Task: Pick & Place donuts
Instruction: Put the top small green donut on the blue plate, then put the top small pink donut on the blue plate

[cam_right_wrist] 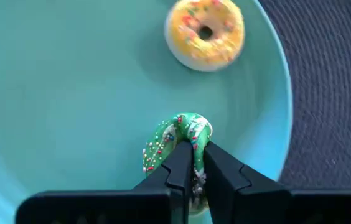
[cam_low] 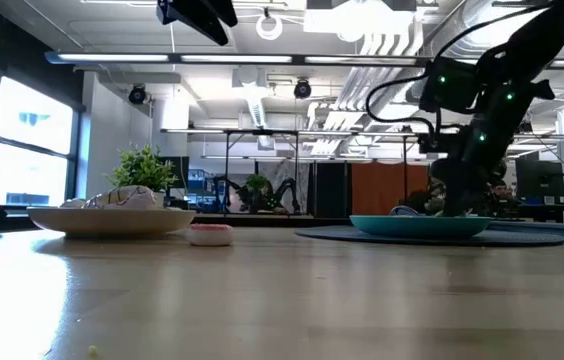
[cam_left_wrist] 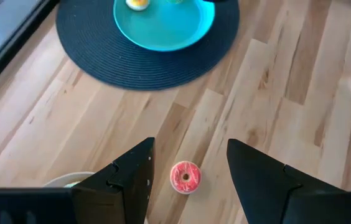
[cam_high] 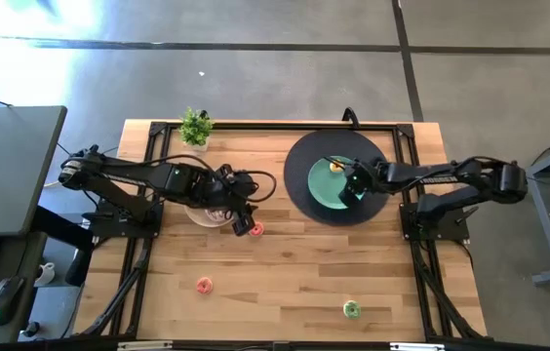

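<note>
My right gripper (cam_right_wrist: 194, 152) is shut on a green sprinkled donut (cam_right_wrist: 170, 138) low over the teal plate (cam_right_wrist: 51, 93), which lies on a dark round mat (cam_high: 304, 200). A yellow donut (cam_right_wrist: 205, 31) lies flat on the same plate. My left gripper (cam_left_wrist: 191, 149) is open and empty, high above a red donut (cam_left_wrist: 185, 177) that lies flat on the table next to the beige plate (cam_high: 197, 214). That plate holds more donuts (cam_low: 122, 197). A pink donut (cam_high: 204, 285) and a green-white donut (cam_high: 351, 309) lie on the near part of the table. My right gripper pinches the green donut's ring (cam_right_wrist: 185, 134) between its two fingers, which come from above and slant down. The ring is squeezed narrow and stands on edge at the fingertips. I cannot tell whether its lower edge touches the teal plate.
A small potted plant (cam_high: 195, 127) stands at the far edge. The black frame rails (cam_high: 255, 127) run along the table's far and side edges. Bare wood lies between the two plates and across the near half.
</note>
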`<state>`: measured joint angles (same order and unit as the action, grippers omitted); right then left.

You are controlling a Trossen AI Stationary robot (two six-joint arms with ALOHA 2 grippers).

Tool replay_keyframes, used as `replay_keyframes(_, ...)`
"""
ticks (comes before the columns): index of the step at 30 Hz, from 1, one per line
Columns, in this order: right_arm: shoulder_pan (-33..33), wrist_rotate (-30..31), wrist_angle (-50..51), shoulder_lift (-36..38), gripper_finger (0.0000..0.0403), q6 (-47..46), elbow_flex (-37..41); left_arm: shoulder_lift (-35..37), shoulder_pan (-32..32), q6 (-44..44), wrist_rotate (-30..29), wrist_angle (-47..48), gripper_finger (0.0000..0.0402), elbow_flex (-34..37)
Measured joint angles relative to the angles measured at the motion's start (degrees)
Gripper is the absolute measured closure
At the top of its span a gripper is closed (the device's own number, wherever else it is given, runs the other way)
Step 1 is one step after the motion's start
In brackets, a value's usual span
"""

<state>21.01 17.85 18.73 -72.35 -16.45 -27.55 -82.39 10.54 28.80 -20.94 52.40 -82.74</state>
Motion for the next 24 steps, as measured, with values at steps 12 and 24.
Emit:
replay_keyframes(12,0.1,-3.1,0.5,0.1,0.0255,2.8,-4.0,0.0,0.0,-0.8,-1.2,0.4,0.0204,0.0)
replay_keyframes(24,-0.5,-3.5,19.3,0.1,0.019,0.6,-18.5,-9.4,-0.6,-4.0,7.1,2.3,0.0205,0.1)
